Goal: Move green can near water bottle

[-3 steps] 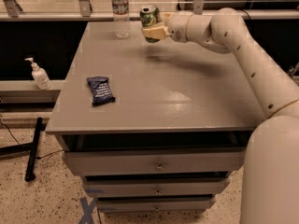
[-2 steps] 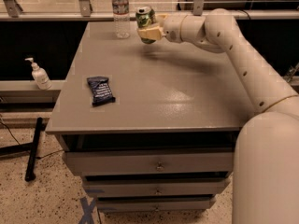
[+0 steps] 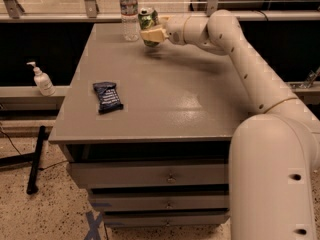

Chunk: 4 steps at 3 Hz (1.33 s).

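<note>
The gripper (image 3: 150, 33) hangs over the far end of the grey table (image 3: 180, 99), close to its back edge, with its fingers closed on the green can (image 3: 146, 19). The can sits in the grip slightly tilted and clear of the tabletop, with a shadow on the surface below it. Just to the gripper's left stands the water bottle (image 3: 129, 11), upright, near the can but apart from it, with a narrow gap between them. Behind both runs a window ledge (image 3: 50, 17), so there is little room past the gripper on the far side. On the near side a broad stretch of bare tabletop opens out. A dark snack packet (image 3: 107, 96) lies well away from the gripper, toward the table's front left. A white pump bottle (image 3: 42, 80) stands off the table on a lower ledge, farther left.

The arm (image 3: 240, 49) reaches in from the lower right, rises past the table's right edge, bends, and runs nearly level leftward to the wrist.

Compared with a second ago, the gripper and can have shifted left, closing the gap to the bottle.
</note>
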Each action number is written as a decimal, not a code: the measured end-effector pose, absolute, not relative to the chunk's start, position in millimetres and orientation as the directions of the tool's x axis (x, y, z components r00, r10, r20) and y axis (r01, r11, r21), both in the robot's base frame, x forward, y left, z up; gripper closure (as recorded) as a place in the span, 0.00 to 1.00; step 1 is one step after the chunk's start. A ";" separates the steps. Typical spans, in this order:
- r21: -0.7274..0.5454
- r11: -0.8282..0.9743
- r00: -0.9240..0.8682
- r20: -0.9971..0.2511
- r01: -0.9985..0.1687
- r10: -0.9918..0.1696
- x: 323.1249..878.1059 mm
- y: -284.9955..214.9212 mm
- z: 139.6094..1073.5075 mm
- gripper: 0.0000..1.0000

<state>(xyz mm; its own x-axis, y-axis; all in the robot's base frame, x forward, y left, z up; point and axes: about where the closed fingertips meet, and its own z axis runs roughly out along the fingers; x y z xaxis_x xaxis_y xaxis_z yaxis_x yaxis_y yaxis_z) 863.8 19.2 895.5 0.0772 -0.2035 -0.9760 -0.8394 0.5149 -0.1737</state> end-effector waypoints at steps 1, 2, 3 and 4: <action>-0.162 0.537 0.057 -0.977 -0.828 -0.205 881.4 24.4 889.8 0.97; -0.155 0.544 0.043 -0.976 -0.825 -0.214 888.4 27.0 885.0 0.75; -0.150 0.544 0.033 -0.975 -0.825 -0.219 892.1 29.9 881.6 0.51; -0.146 0.544 0.026 -0.975 -0.826 -0.222 892.9 29.8 879.1 0.28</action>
<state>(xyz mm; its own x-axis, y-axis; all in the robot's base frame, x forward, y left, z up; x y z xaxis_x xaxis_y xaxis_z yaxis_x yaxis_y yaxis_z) 892.9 29.8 879.1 0.0261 -0.2223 -0.9746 -0.8260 0.5443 -0.1463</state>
